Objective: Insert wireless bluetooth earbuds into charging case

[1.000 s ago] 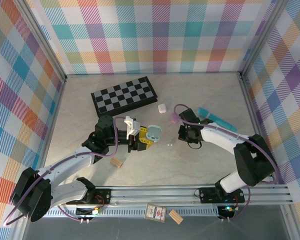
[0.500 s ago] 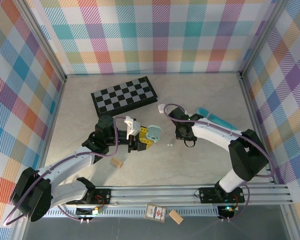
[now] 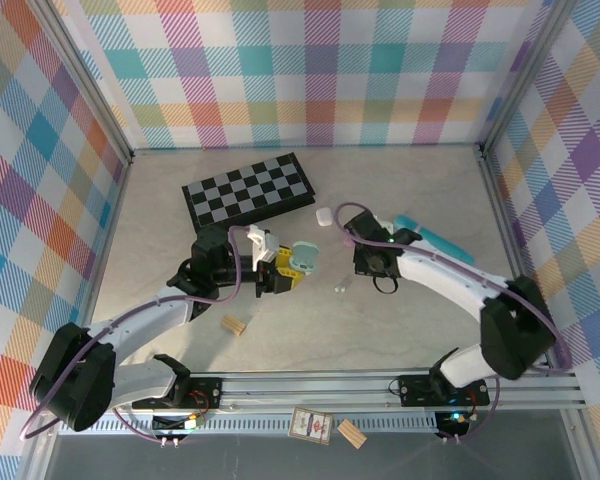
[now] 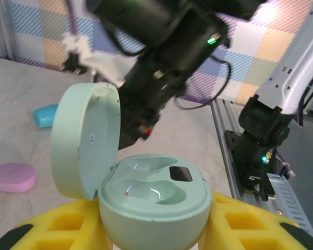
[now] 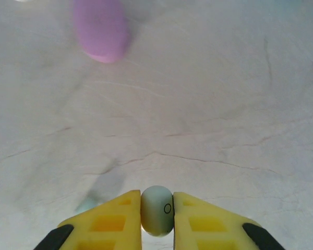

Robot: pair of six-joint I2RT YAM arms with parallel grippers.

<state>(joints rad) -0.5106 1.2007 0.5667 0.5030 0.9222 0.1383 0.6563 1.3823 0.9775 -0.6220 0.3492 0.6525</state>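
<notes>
Pale earbud (image 5: 157, 211) clamped in right gripper (image 5: 157, 204); mint case (image 4: 151, 200) open, empty.

Far left on the pale marbled bench (image 3: 410, 330), a folded black-and-grey chequered board (image 3: 248, 190), flat and slightly askew. Near left, well apart from the board, a small tan wooden block (image 3: 234, 324); over on the right, a long teal-blue piece (image 3: 445, 243) set at a slant. Off the bench at the near rail, a printed card (image 3: 309, 426) with a second wooden block (image 3: 352, 433) just beside it on the right, and bright plaid walls (image 3: 300, 70) on the left, far and right sides.
</notes>
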